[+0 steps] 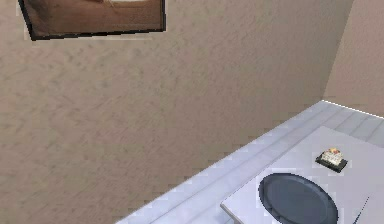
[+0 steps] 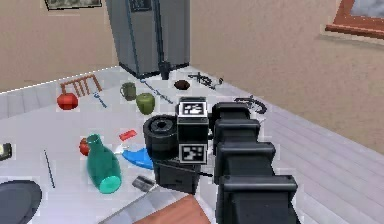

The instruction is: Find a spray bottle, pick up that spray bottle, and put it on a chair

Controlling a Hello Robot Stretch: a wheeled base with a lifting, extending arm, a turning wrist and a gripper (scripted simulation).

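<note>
On the table point(image 2: 310, 150), a teal bottle point(image 2: 100, 168) sat just left of the claw point(image 2: 158, 140) in the arm side view. I could not tell the claw's spread, nor whether it held anything. Farther out stood a green mug point(image 2: 146, 102), then a grey fridge point(image 2: 155, 35).

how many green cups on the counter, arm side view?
1. One green cup stands in front of the fridge; a green apple sits just right of it, nearer the camera. The arm may hide more.
</note>
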